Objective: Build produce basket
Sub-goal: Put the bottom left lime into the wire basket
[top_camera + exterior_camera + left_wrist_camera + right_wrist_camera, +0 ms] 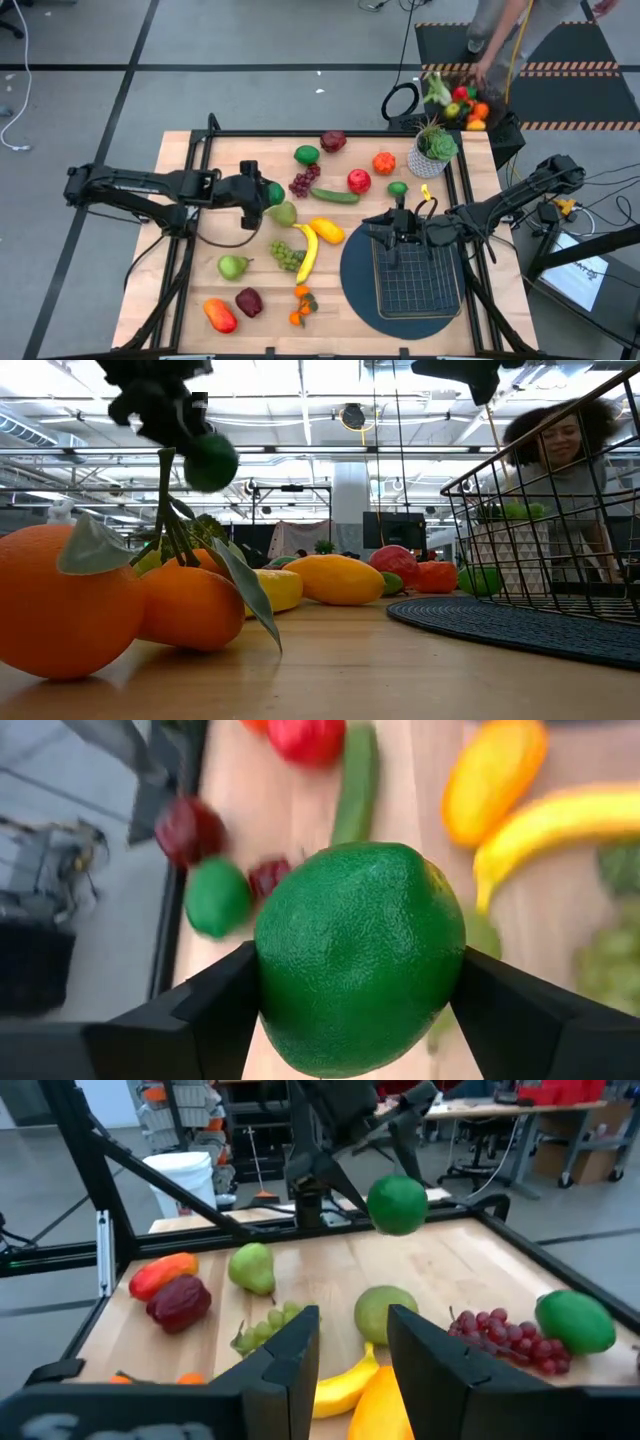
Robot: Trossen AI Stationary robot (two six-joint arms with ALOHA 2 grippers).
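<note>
My left gripper (268, 192) is shut on a green lime (275, 193) above the table's middle left; the lime also shows in the left wrist view (360, 960), the low view (210, 462) and the right wrist view (397, 1203). My right gripper (398, 230) is open and empty over the far edge of the wire basket (415, 272), its fingers apart in its wrist view (352, 1345). The basket stands on a dark round mat (355, 275). Loose produce lies on the table: a banana (307, 250), green grapes (287, 256), purple grapes (303, 183), a cucumber (334, 196) and a pear (233, 266). My left gripper pinches the lime between its two fingers, one on each opposite side (268, 970). The fingers come slanting down from the table's left. The lime is lifted clear of the table.
A potted plant in a white pot (432, 150) stands at the far right, next to a second lime (398, 188). Oranges (300, 305) and two red fruits (249, 301) lie near the front edge. A person (565, 440) stands beyond the table's far right.
</note>
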